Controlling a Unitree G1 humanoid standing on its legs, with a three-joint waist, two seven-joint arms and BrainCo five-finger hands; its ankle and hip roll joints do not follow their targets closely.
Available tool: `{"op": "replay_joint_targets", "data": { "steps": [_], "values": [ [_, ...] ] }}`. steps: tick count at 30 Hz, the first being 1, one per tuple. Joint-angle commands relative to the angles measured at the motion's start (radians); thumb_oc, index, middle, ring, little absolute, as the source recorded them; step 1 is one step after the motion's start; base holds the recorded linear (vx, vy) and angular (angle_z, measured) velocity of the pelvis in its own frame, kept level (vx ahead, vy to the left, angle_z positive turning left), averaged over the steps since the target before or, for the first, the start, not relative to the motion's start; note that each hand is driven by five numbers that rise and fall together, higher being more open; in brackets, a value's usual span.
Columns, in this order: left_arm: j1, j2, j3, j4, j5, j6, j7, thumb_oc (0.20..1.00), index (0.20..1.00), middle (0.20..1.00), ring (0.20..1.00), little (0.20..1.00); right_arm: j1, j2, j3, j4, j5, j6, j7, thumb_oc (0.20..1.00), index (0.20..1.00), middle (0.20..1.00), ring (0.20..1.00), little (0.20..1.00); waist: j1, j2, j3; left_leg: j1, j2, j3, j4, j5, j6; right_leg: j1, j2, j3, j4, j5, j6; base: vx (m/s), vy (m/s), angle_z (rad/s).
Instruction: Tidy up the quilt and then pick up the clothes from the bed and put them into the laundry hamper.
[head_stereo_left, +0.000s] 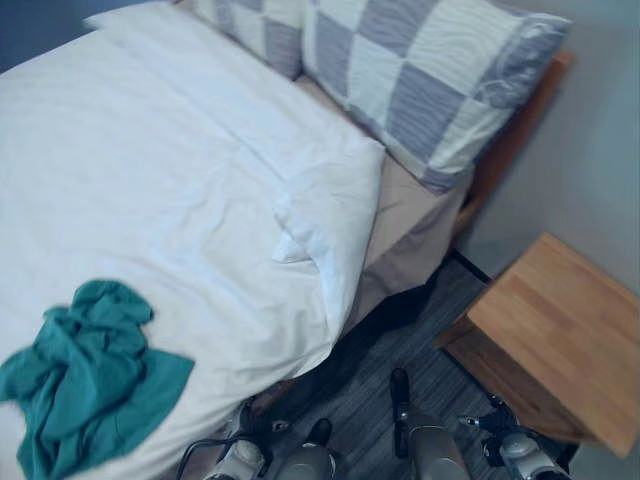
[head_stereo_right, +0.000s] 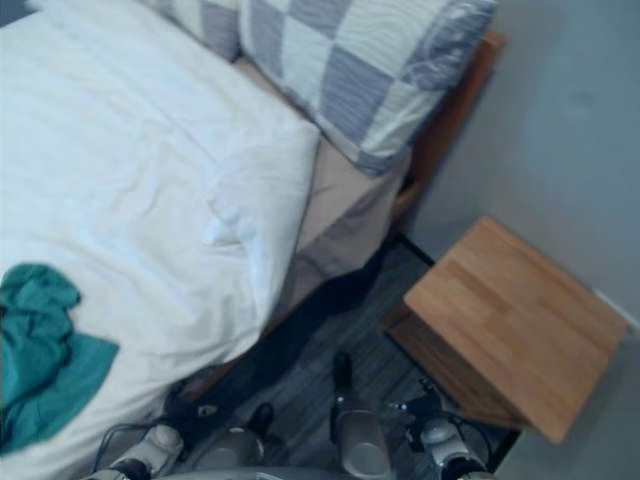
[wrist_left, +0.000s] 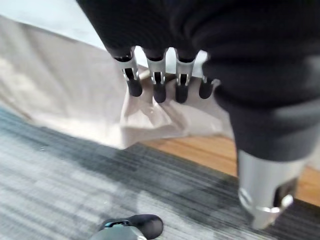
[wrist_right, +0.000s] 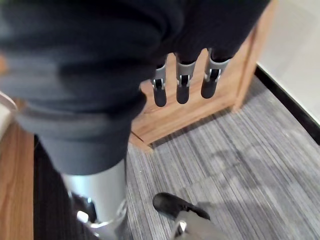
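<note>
A white quilt (head_stereo_left: 150, 170) covers the bed, and its near corner (head_stereo_left: 320, 235) is rumpled and hangs over the bed's side. A crumpled teal garment (head_stereo_left: 90, 385) lies on the quilt toward the foot of the bed. My left hand (wrist_left: 155, 87) hangs beside the bed in front of the beige sheet (wrist_left: 60, 95), its fingers relaxed and holding nothing. My right hand (wrist_right: 182, 87) hangs down in front of the wooden nightstand (wrist_right: 200, 110), fingers straight and empty.
Two blue-and-white checked pillows (head_stereo_left: 430, 80) lean at the head of the bed. The nightstand (head_stereo_left: 560, 330) stands to the right, close to the wall. Grey carpet (head_stereo_left: 380, 350) runs between the bed and the nightstand.
</note>
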Motion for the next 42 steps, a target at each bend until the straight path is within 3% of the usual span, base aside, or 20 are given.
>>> {"op": "replay_joint_targets", "data": {
  "steps": [1, 3, 5, 6, 8, 10, 11, 12, 14, 15, 16, 18, 24, 27, 28, 29, 34, 38, 41, 42],
  "values": [
    [-0.018, 0.036, 0.021, 0.040, -0.015, 0.005, 0.024, 1.000, 1.000, 1.000, 1.000, 1.000, 0.022, -0.066, -0.055, -0.070, 0.076, -0.020, -0.029, 1.000, 1.000, 1.000, 1.000, 1.000, -0.017, -0.064, 0.002, -0.137, 0.003, 0.227, 0.007, 0.013, -0.042, 0.160, -0.161, -0.088, -0.104, -0.088, 0.110, -0.02, -0.093, 1.33],
    [-0.015, 0.049, 0.032, 0.027, 0.016, 0.017, 0.020, 1.000, 1.000, 1.000, 1.000, 1.000, 0.028, -0.102, -0.094, -0.137, 0.095, -0.023, -0.053, 1.000, 1.000, 1.000, 1.000, 1.000, -0.035, -0.073, 0.008, -0.173, 0.045, 0.515, 0.091, -0.007, -0.032, 0.185, -0.182, -0.170, -0.104, -0.098, 0.104, -0.10, -0.103, 1.59],
    [0.017, 0.063, 0.054, -0.006, 0.031, 0.021, 0.014, 1.000, 1.000, 1.000, 1.000, 1.000, 0.045, -0.155, -0.133, -0.226, 0.075, -0.027, -0.076, 1.000, 1.000, 1.000, 1.000, 1.000, -0.054, -0.061, 0.005, -0.182, 0.070, 0.664, 0.146, -0.029, -0.018, 0.183, -0.176, -0.234, -0.079, -0.128, 0.082, -0.12, -0.076, 1.44],
    [0.027, 0.060, 0.059, -0.010, 0.045, 0.019, 0.002, 1.000, 1.000, 1.000, 1.000, 1.000, 0.066, -0.180, -0.171, -0.281, 0.065, -0.024, -0.093, 1.000, 1.000, 1.000, 1.000, 1.000, -0.063, -0.044, -0.001, -0.158, 0.080, 0.709, 0.089, -0.007, -0.016, 0.189, -0.168, -0.265, -0.076, -0.133, 0.080, -0.02, -0.004, 1.23],
    [0.042, 0.062, 0.063, -0.022, 0.049, 0.025, -0.015, 1.000, 1.000, 1.000, 1.000, 1.000, 0.074, -0.209, -0.196, -0.347, 0.035, -0.015, -0.103, 1.000, 1.000, 1.000, 1.000, 1.000, -0.061, -0.037, -0.005, -0.139, 0.073, 0.701, 0.045, 0.000, -0.015, 0.191, -0.170, -0.291, -0.067, -0.126, 0.081, 0.05, 0.022, 0.74],
    [0.068, 0.071, 0.064, -0.030, 0.075, 0.021, -0.026, 1.000, 1.000, 1.000, 1.000, 1.000, 0.074, -0.280, -0.264, -0.509, -0.020, -0.032, -0.141, 1.000, 1.000, 1.000, 1.000, 1.000, -0.051, -0.040, -0.014, -0.128, 0.068, 0.645, -0.024, 0.032, -0.009, 0.191, -0.185, -0.347, 0.012, -0.151, 0.079, 0.08, -0.009, 0.69],
    [0.078, 0.083, 0.060, -0.031, 0.083, 0.017, -0.029, 1.000, 1.000, 1.000, 1.000, 1.000, 0.015, -0.321, -0.265, -0.573, -0.042, -0.045, -0.161, 1.000, 1.000, 1.000, 1.000, 1.000, -0.051, -0.043, -0.008, -0.114, 0.068, 0.626, -0.058, 0.041, 0.000, 0.153, -0.190, -0.322, 0.101, -0.154, 0.093, 0.04, 0.000, 0.64],
    [0.077, 0.083, 0.060, -0.031, 0.083, 0.017, -0.029, 1.000, 1.000, 1.000, 1.000, 1.000, 0.015, -0.321, -0.265, -0.574, -0.042, -0.044, -0.161, 1.000, 1.000, 1.000, 1.000, 1.000, -0.051, -0.043, -0.008, -0.114, 0.067, 0.627, -0.060, 0.042, 0.000, 0.150, -0.192, -0.321, 0.105, -0.156, 0.093, 0.01, 0.013, 0.62],
    [0.072, 0.091, 0.056, -0.029, 0.089, 0.016, -0.031, 1.000, 1.000, 1.000, 1.000, 1.000, -0.014, -0.339, -0.260, -0.622, -0.065, -0.052, -0.169, 1.000, 1.000, 1.000, 1.000, 1.000, -0.052, -0.044, -0.003, -0.109, 0.067, 0.617, -0.075, 0.044, 0.002, 0.129, -0.186, -0.278, 0.131, -0.161, 0.105, 0.00, -0.010, 0.29],
    [0.059, 0.100, 0.046, -0.035, 0.092, 0.008, -0.025, 1.000, 1.000, 1.000, 1.000, 1.000, -0.083, -0.378, -0.240, -0.675, -0.093, -0.058, -0.181, 1.000, 1.000, 1.000, 1.000, 1.000, -0.052, -0.042, 0.008, -0.105, 0.060, 0.590, -0.090, 0.048, 0.003, 0.105, -0.155, -0.171, 0.104, -0.168, 0.109, 0.04, -0.039, 0.36],
    [0.051, 0.104, 0.045, -0.023, 0.086, 0.004, -0.021, 1.000, 1.000, 1.000, 1.000, 1.000, -0.124, -0.399, -0.224, -0.699, -0.104, -0.064, -0.186, 1.000, 1.000, 1.000, 1.000, 1.000, -0.050, -0.041, 0.012, -0.106, 0.058, 0.572, -0.090, 0.049, -0.001, 0.092, -0.146, -0.117, 0.078, -0.167, 0.106, 0.06, -0.066, 0.50],
    [0.047, 0.117, 0.041, -0.031, 0.093, 0.004, -0.027, 1.000, 1.000, 1.000, 1.000, 1.000, -0.168, -0.422, -0.198, -0.738, -0.131, -0.060, -0.178, 1.000, 1.000, 1.000, 1.000, 1.000, -0.037, -0.048, 0.009, -0.110, 0.046, 0.547, -0.084, 0.046, -0.004, 0.111, -0.147, -0.073, 0.026, -0.161, 0.104, 0.06, -0.109, 0.58],
    [0.049, 0.120, 0.009, -0.069, 0.058, -0.010, -0.009, 1.000, 1.000, 1.000, 1.000, 1.000, -0.459, -0.407, 0.047, -0.679, -0.162, -0.026, -0.126, 1.000, 1.000, 1.000, 1.000, 1.000, 0.033, -0.043, 0.030, -0.147, 0.057, 0.501, -0.063, 0.065, -0.020, 0.123, -0.145, -0.123, -0.006, -0.151, 0.081, 0.05, -0.135, 0.38],
    [0.042, 0.120, -0.011, -0.078, 0.054, -0.015, -0.005, 1.000, 1.000, 1.000, 1.000, 1.000, -0.530, -0.385, 0.120, -0.615, -0.143, -0.019, -0.097, 1.000, 1.000, 1.000, 1.000, 1.000, 0.045, -0.035, 0.046, -0.160, 0.062, 0.481, -0.072, 0.081, -0.026, 0.109, -0.139, -0.136, 0.007, -0.155, 0.076, 0.00, -0.090, 0.28],
    [0.029, 0.122, -0.026, -0.086, 0.045, -0.021, -0.006, 1.000, 1.000, 1.000, 1.000, 1.000, -0.590, -0.375, 0.194, -0.516, -0.147, -0.007, -0.068, 0.241, 0.241, 0.241, 0.241, 0.241, 0.053, -0.028, 0.057, -0.171, 0.064, 0.466, -0.081, 0.091, -0.032, 0.098, -0.137, -0.151, 0.016, -0.163, 0.071, -0.01, -0.086, 0.30],
    [0.028, 0.122, -0.024, -0.086, 0.045, -0.021, -0.006, 1.000, 1.000, 1.000, 1.000, 1.000, -0.595, -0.374, 0.198, -0.512, -0.146, -0.010, -0.069, 0.200, 0.200, 0.200, 0.200, 0.200, 0.051, -0.027, 0.058, -0.172, 0.064, 0.465, -0.081, 0.092, -0.032, 0.098, -0.137, -0.153, 0.016, -0.164, 0.070, -0.01, -0.081, 0.36],
    [0.012, 0.122, -0.046, -0.105, 0.025, -0.027, -0.008, 1.000, 1.000, 1.000, 1.000, 1.000, -0.656, -0.366, 0.262, -0.310, -0.136, 0.021, -0.028, 0.200, 0.200, 0.200, 0.200, 0.200, 0.057, -0.018, 0.082, -0.200, 0.068, 0.448, -0.059, 0.096, -0.041, 0.078, -0.135, -0.176, 0.051, -0.181, 0.063, -0.02, -0.037, 0.18],
    [0.019, 0.103, -0.034, -0.070, 0.034, -0.018, -0.006, 1.000, 1.000, 1.000, 1.000, 1.000, -0.547, -0.375, 0.202, -0.349, -0.115, 0.011, -0.033, 0.200, 0.200, 0.200, 0.200, 0.200, 0.034, -0.030, 0.074, -0.189, 0.072, 0.460, -0.055, 0.088, -0.041, 0.085, -0.130, -0.172, 0.051, -0.182, 0.062, 0.00, -0.001, 0.03],
    [0.038, 0.094, -0.001, -0.053, 0.066, -0.011, -0.010, 1.000, 1.000, 1.000, 1.000, 1.000, -0.357, -0.465, 0.116, -0.459, -0.205, -0.015, -0.040, 0.200, 0.200, 0.200, 0.200, 0.200, 0.006, -0.042, 0.056, -0.165, 0.079, 0.472, -0.071, 0.084, -0.041, 0.102, -0.126, -0.167, 0.033, -0.178, 0.066, 0.05, 0.006, -0.06],
    [0.046, 0.095, 0.009, -0.051, 0.079, -0.009, -0.012, 1.000, 1.000, 1.000, 1.000, 1.000, -0.261, -0.492, 0.057, -0.508, -0.226, -0.019, -0.042, 0.576, 0.576, 0.576, 0.576, 0.576, -0.001, -0.044, 0.048, -0.151, 0.082, 0.476, -0.081, 0.082, -0.042, 0.112, -0.124, -0.164, 0.022, -0.176, 0.068, 0.08, 0.014, -0.05]
  ]
}}
